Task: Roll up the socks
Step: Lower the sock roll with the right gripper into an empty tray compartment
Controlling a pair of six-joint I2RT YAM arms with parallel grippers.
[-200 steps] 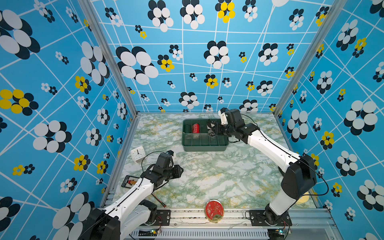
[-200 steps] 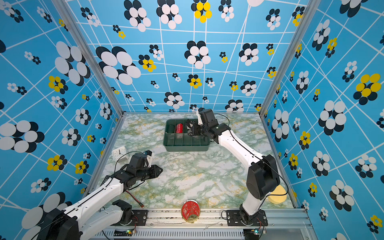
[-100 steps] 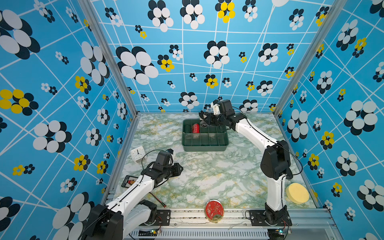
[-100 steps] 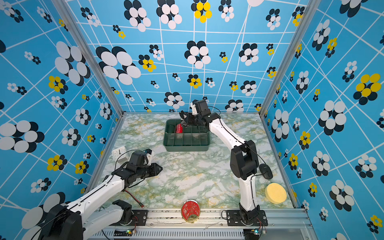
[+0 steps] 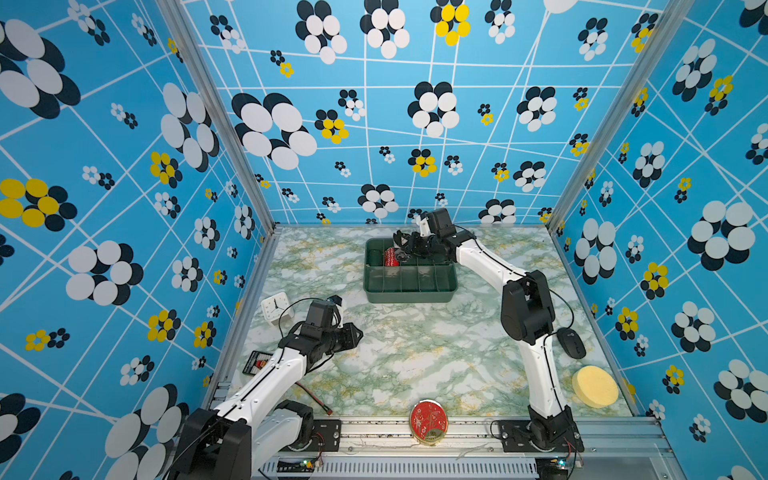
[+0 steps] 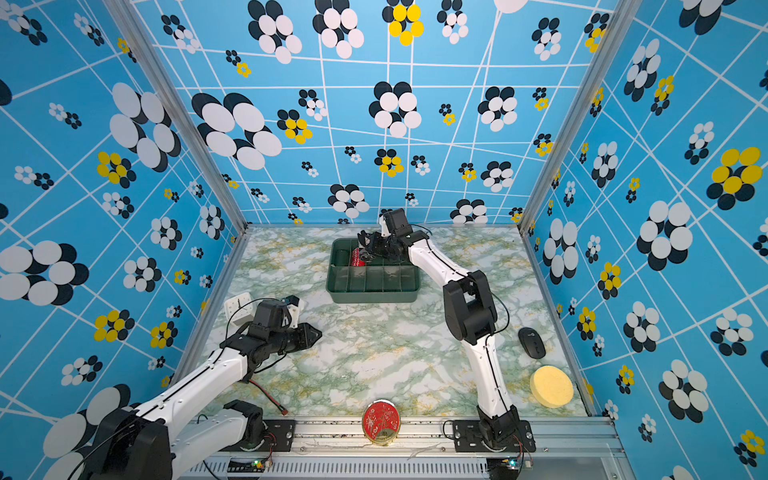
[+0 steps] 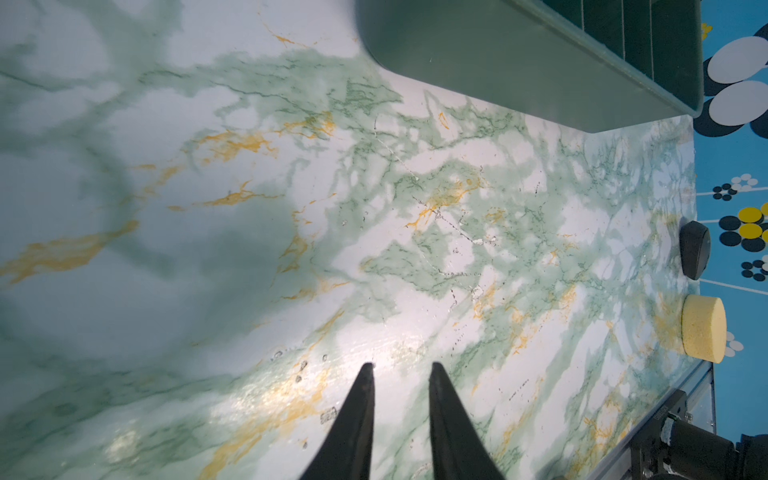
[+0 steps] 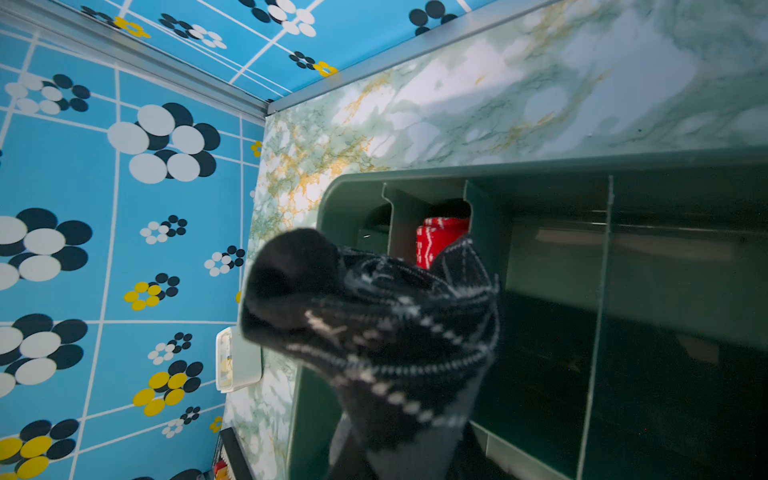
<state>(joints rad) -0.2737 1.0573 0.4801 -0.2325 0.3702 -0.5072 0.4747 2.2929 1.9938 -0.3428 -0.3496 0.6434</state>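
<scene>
Right gripper [image 5: 404, 246] clamped on socks [image 8: 374, 328]; stowing step, I judge. Next: lower into free tray [image 5: 409, 293] compartment beneath, release. Left gripper [image 7: 401, 368] narrow, empty.

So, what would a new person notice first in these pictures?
The blue walls with big flower prints surround everything. At the far side, the right claw holds the black patterned socks above the green tray, which has a red roll in it. The left claw hangs open and empty over the marble table, near the front left.
</scene>
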